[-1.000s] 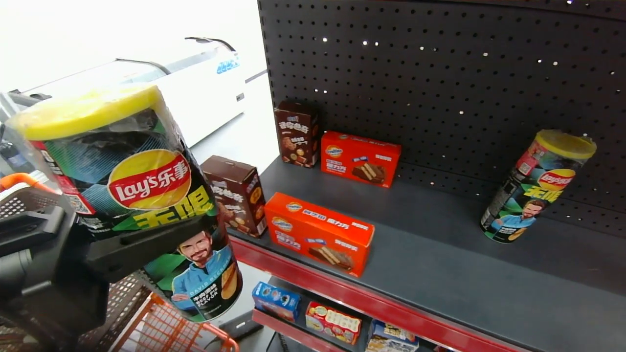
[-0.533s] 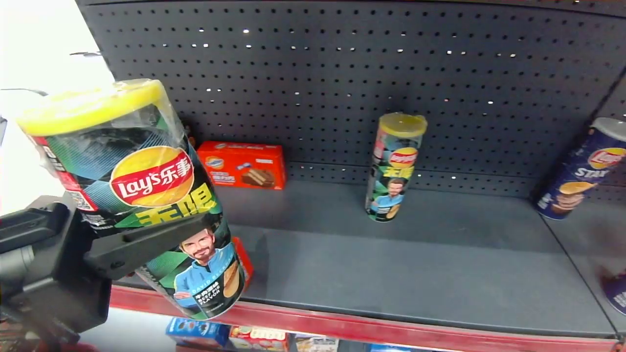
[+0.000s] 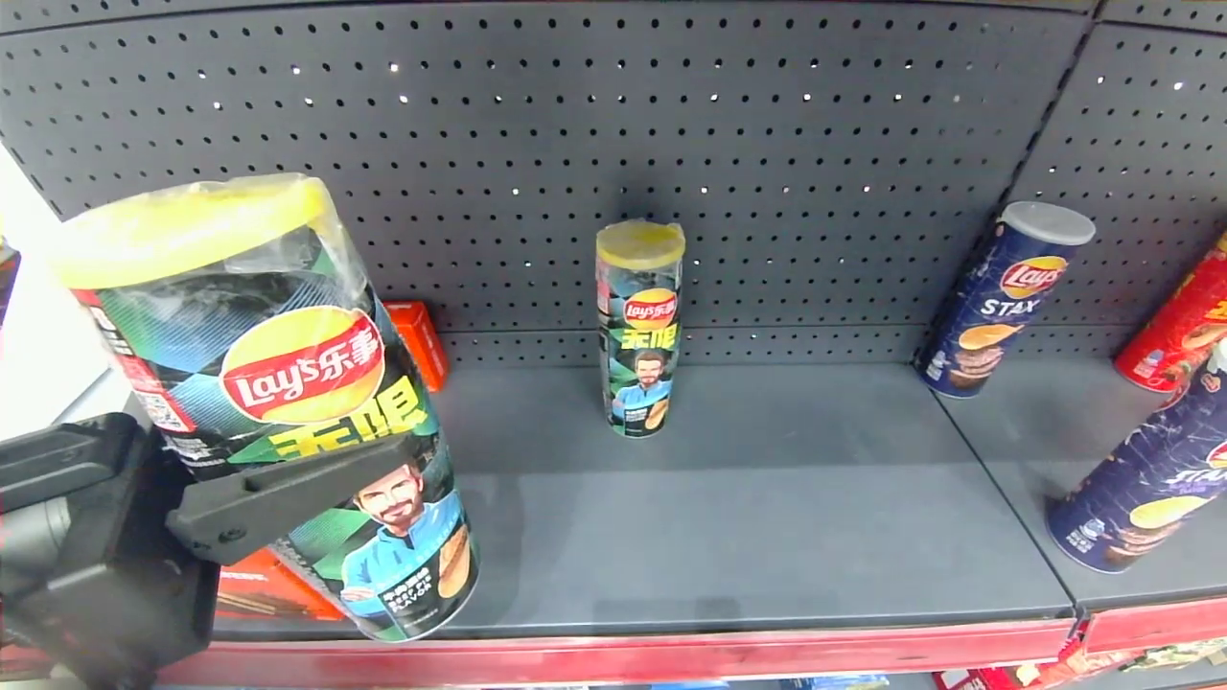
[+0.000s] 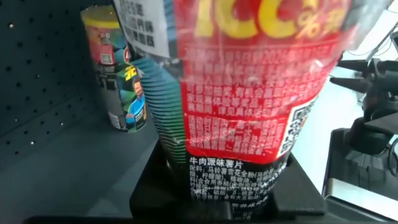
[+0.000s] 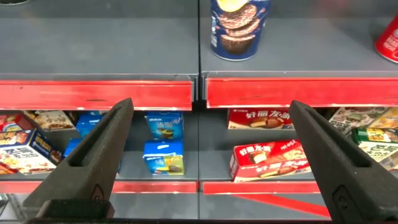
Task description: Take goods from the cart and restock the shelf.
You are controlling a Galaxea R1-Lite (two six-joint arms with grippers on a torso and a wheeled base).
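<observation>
My left gripper (image 3: 316, 479) is shut on a tall chip can (image 3: 278, 364) with a yellow lid and a green-and-black label. It holds the can upright at the left, in front of the dark grey shelf (image 3: 767, 498) and over its red front edge. In the left wrist view the held can (image 4: 249, 93) stands between the fingers (image 4: 155, 186). A matching can (image 3: 640, 331) stands upright at the back middle of the shelf, also seen beyond the held one (image 4: 118, 74). My right gripper (image 5: 208, 168) is open and holds nothing, level with the lower shelves.
Two blue chip cans (image 3: 997, 302) (image 3: 1141, 479) and a red one (image 3: 1179, 331) stand on the right section. Orange boxes (image 3: 422, 340) (image 3: 259, 594) sit behind and below the held can. A pegboard wall (image 3: 671, 144) backs the shelf. Boxed goods (image 5: 267, 158) fill the lower shelves.
The head camera has swung right, so the shelf scene slid left and the blue and red cans came into view. The can stays held in my left gripper.
</observation>
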